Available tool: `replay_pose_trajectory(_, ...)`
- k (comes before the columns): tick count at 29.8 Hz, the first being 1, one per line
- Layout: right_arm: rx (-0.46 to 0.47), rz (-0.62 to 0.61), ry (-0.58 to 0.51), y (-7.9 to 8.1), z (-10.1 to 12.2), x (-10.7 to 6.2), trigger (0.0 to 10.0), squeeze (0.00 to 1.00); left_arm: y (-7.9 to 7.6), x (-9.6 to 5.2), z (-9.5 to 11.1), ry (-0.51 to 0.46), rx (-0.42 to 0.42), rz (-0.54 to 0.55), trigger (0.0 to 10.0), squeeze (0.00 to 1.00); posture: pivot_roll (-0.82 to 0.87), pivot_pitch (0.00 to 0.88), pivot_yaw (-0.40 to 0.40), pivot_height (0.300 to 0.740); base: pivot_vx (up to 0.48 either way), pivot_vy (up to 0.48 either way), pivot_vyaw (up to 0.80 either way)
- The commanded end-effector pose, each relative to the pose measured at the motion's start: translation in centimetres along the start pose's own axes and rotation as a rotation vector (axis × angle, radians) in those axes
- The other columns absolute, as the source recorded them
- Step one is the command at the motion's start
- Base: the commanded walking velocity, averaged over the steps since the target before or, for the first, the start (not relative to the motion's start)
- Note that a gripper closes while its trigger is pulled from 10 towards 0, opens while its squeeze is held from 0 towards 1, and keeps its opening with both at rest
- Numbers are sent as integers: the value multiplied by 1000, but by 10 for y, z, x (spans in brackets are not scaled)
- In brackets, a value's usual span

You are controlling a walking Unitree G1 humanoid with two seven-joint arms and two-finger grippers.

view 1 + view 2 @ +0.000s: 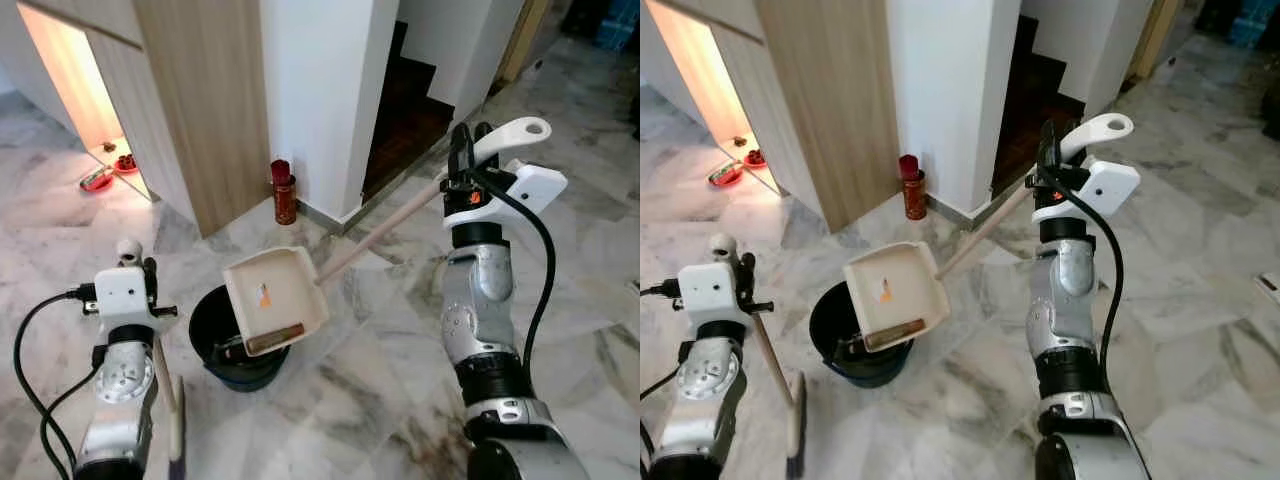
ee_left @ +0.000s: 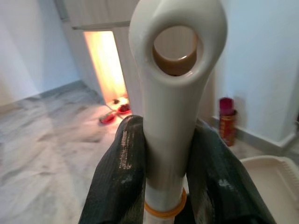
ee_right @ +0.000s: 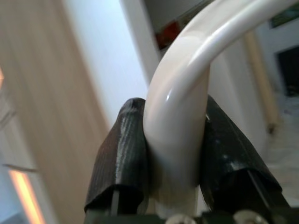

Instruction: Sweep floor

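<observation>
Dustpan [image 1: 274, 297] tilted over black bucket [image 1: 232, 340] on marble floor [image 1: 380, 380], orange scrap and brown debris lying in pan. Right gripper [image 3: 174, 154] clamped on dustpan's white loop handle, long pole running down to pan. Left gripper [image 2: 170, 172] clamped on broom handle [image 2: 174, 93] just below its hanging hole; broom [image 1: 168, 400] upright beside left arm. Red can [image 1: 284, 190] against white wall behind bucket.
</observation>
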State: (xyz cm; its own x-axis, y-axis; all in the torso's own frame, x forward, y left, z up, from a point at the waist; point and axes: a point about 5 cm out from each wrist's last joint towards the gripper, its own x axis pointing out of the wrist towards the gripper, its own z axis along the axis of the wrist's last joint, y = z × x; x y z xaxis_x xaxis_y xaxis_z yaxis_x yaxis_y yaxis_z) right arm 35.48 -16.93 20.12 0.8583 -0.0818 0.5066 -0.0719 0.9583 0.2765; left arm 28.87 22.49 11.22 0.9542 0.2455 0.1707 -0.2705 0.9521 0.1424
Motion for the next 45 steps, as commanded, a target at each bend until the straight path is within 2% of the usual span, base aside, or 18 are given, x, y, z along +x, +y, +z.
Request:
replay_pose_trajectory(1, 6, 32, -81, 10, 15, 10, 10000, 0, 6, 3, 9, -45, 12, 19, 10000, 0, 100, 0, -26, 740, 334, 0, 0)
replay_pose_trajectory(8, 22, 37, -84, 14, 15, 12, 10000, 0, 10, 2, 8, -46, 16, 34, 10000, 0, 103, 0, -33, 740, 329, 0, 0)
replay_pose_trajectory(17, 13, 39, -76, 13, 14, 11, 10000, 0, 10, -2, 6, -41, 8, 46, 10000, 0, 99, 0, -35, 740, 0, 0, 0)
replay_pose_trajectory(31, 9, 38, -65, 12, 11, 10, 10000, 0, 7, -3, 6, -41, 1, 38, 10000, 0, 99, 0, -31, 740, 0, 0, 461)
replay_pose_trajectory(45, 25, 20, -43, 11, 7, 10, 10000, 0, 2, -4, 6, -43, 4, 1, 10000, 0, 104, 0, -33, 740, 0, 0, 0)
